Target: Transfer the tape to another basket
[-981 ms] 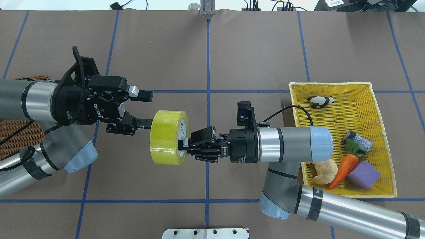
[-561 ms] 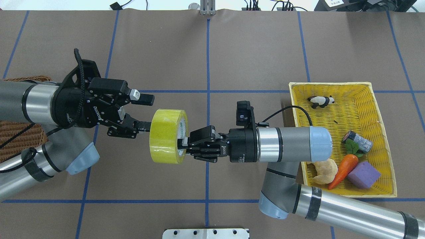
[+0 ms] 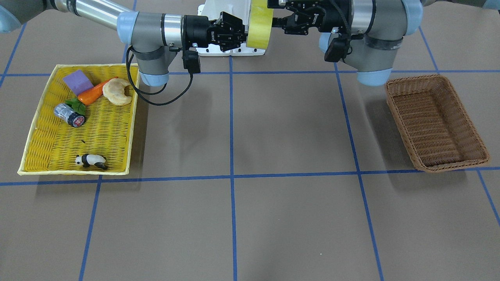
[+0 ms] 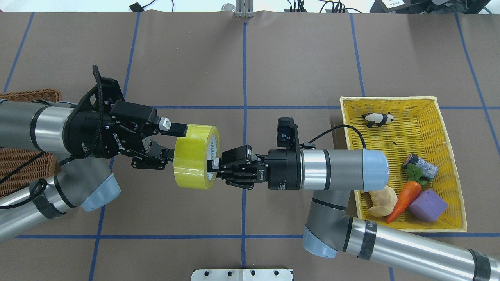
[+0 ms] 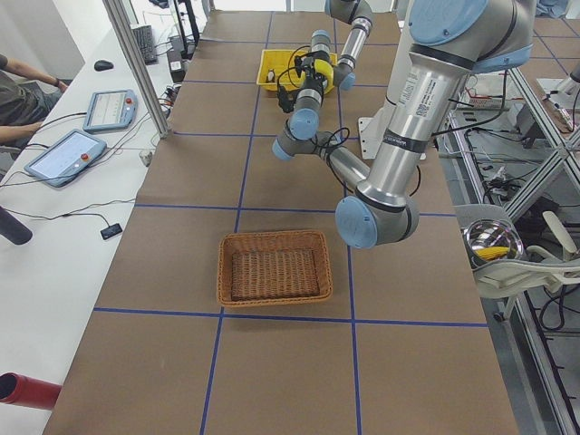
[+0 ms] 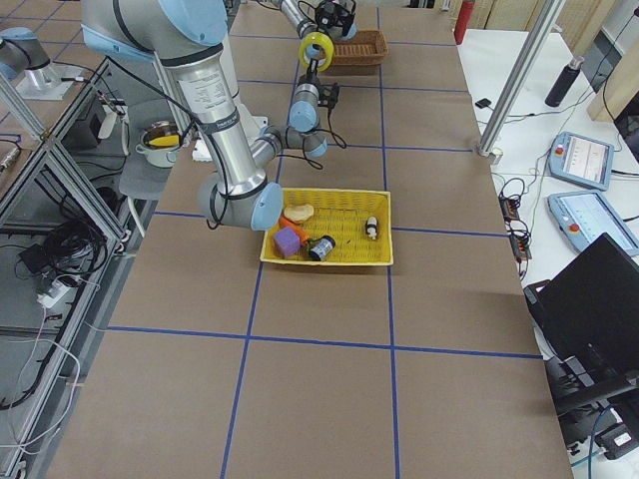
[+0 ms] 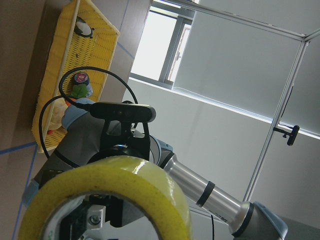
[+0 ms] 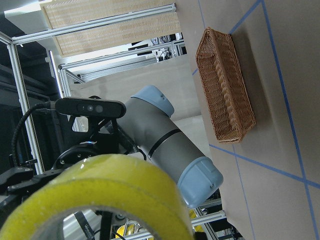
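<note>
The tape [image 4: 193, 156], a wide yellow roll, hangs in the air over the table's middle with its axis level. My right gripper [image 4: 213, 168] is shut on the tape's near wall from the right. My left gripper [image 4: 179, 142] is open at the tape's left side, with one finger [image 4: 176, 129] over the roll's far outer face and the other at its left opening. In the front view the tape [image 3: 261, 21] sits between both grippers. The brown wicker basket [image 3: 394, 84] stands empty under my left arm and is partly hidden in the overhead view [image 4: 27, 95].
A yellow woven tray [image 4: 347, 117] at the right holds a toy panda [image 4: 377, 118], a small cylinder [image 4: 420, 164], a carrot [image 4: 406, 197], a croissant [image 4: 383, 201] and a purple block [image 4: 427, 205]. A metal plate [image 4: 242, 274] lies at the near edge.
My left gripper moved right toward the tape, and its fingers now bracket the roll's far wall. My right gripper and the tape shifted slightly left.
</note>
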`<action>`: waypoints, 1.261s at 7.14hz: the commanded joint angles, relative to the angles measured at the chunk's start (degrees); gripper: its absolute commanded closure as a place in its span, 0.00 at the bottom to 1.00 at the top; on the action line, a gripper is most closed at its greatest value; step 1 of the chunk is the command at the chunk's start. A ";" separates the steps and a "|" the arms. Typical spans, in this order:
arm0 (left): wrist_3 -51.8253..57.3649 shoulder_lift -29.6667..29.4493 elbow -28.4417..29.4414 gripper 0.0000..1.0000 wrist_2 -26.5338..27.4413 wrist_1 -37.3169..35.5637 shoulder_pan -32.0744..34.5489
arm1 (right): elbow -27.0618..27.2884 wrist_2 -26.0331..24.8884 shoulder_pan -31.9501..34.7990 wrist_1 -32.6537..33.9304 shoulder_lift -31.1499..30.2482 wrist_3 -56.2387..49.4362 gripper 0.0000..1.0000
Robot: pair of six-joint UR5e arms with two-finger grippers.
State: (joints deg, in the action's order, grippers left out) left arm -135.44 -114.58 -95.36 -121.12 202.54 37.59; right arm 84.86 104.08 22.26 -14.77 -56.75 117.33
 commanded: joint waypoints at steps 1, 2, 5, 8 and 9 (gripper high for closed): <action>0.00 -0.03 -0.18 0.41 0.00 0.05 -0.33 | -0.13 -0.19 -0.19 0.00 0.06 0.00 1.00; 0.00 -0.03 -0.35 0.48 0.00 0.05 -0.42 | -0.22 -0.19 -0.37 0.00 0.06 0.00 1.00; -0.09 -0.03 -0.62 1.00 0.00 1.28 -0.68 | 0.04 -3.17 -1.24 -0.26 0.24 5.70 0.01; -0.18 0.23 -0.97 1.00 -0.08 1.46 -0.59 | -0.04 -2.74 -1.51 -4.37 -2.73 5.63 0.00; -0.18 0.67 -0.97 1.00 0.00 2.07 -0.51 | -0.04 -2.66 -1.43 -6.22 -4.23 5.63 0.00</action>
State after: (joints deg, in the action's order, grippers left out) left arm -135.60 -114.27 -96.26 -121.17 204.12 36.99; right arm 84.84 101.30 20.79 -18.71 -59.23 122.94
